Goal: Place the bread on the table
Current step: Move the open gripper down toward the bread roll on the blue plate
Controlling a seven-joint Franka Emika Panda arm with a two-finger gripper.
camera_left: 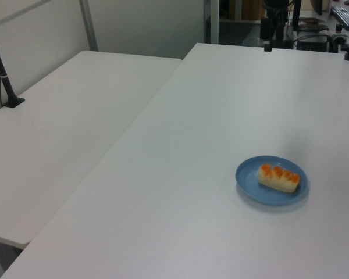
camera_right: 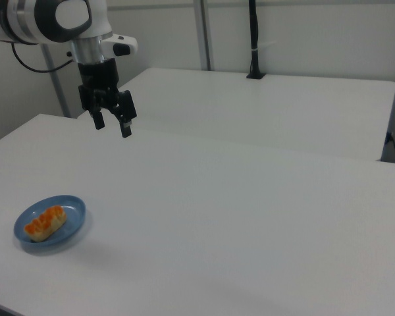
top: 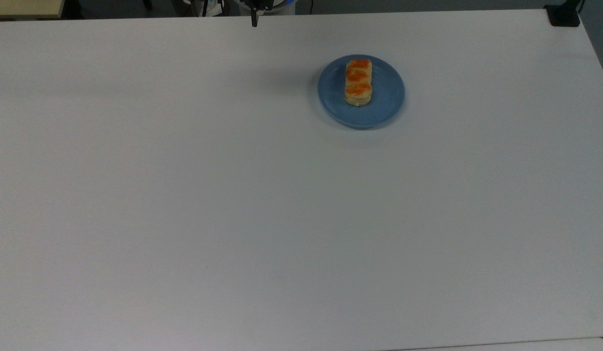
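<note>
The bread, a small pale-yellow loaf with three orange bumps, lies on a round blue plate on the white table. The left view has the bread on the plate near its lower right; in the right view the bread lies at the lower left. My gripper hangs open and empty in the air above the table's far edge, well away from the bread. One black fingertip pokes in at the top view's upper edge, and the gripper shows at the left view's top.
A second white table adjoins along one side, with a black post clamped to it. A black clamp sits on the top view's upper right corner. Cables and equipment stand behind the robot base.
</note>
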